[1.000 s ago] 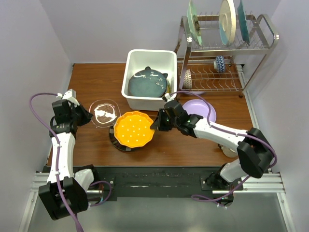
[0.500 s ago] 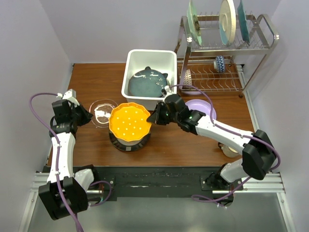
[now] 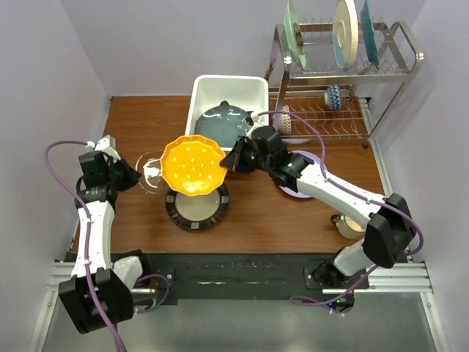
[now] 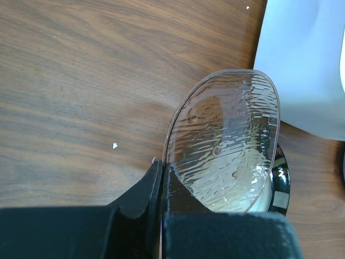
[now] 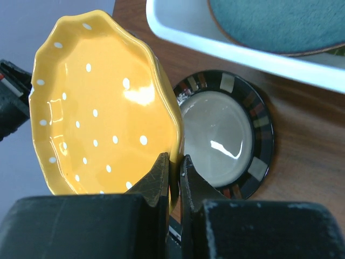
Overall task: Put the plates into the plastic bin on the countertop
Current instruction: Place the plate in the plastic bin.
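right gripper (image 5: pixel 173 162) is seen clenched on the near rim of the orange dotted plate (image 5: pixel 102 108), the rim being pinched between the two fingers. the plate is held tilted and lifted clear of the countertop (image 3: pixel 146 125), its yellow-orange face with white dots turned up toward the overhead camera. directly below and just in front of it, the black-rimmed striped plate (image 5: pixel 221 135) is shown lying flat on the wood, uncovered. behind the held plate, the white plastic bin (image 3: pixel 220 82) is placed near the back of the countertop; the dark teal plate (image 3: pixel 223 121) is contained in it, leaning against the wall nearest the arms. a lilac plate (image 3: pixel 316 163) is partly hidden beneath the right forearm, and a wire dish rack (image 3: pixel 330 110) is set to the right of the bin. left gripper (image 4: pixel 163 167) is shown closed on the edge of the clear glass plate (image 4: pixel 226 145), which is located at the left of the countertop, just beside the orange dotted plate in the overhead view.
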Available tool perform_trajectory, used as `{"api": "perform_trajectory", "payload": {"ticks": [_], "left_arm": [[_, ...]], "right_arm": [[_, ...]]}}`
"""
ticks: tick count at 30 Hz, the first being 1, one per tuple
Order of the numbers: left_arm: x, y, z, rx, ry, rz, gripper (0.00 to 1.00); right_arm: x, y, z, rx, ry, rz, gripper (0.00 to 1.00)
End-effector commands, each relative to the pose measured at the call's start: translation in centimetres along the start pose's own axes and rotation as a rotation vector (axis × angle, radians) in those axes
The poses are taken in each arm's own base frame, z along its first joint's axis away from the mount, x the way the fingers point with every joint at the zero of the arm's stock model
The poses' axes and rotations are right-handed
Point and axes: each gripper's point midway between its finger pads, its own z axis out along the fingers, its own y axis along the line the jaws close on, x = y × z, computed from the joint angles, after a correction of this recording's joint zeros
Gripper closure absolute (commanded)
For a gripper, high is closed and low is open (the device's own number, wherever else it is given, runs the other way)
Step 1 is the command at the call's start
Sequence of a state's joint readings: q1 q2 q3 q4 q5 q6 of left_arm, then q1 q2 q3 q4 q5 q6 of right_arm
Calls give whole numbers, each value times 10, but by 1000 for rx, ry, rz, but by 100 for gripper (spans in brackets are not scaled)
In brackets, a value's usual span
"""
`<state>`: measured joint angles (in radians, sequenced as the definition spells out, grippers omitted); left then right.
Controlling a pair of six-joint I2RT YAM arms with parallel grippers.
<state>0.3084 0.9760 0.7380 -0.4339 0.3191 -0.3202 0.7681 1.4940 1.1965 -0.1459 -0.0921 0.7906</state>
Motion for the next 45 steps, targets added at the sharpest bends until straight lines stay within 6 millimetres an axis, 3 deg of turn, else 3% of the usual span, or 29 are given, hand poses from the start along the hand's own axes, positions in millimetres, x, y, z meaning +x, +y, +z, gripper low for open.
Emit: {"api": "perform_trajectory", "payload": {"ticks": [1,25,45], "left_arm": [[-8,-3,1,29,-32,21,100],[-7,-2,1,25,-29,18,100],[-7,-3,2,30,-27,20,100]], "right_arm": [[-76,67,-22,-201,-206,-2,100],[-168,30,-15,-95,-368,25,100],[-201,-17,20,12,-461,103,100]]}}
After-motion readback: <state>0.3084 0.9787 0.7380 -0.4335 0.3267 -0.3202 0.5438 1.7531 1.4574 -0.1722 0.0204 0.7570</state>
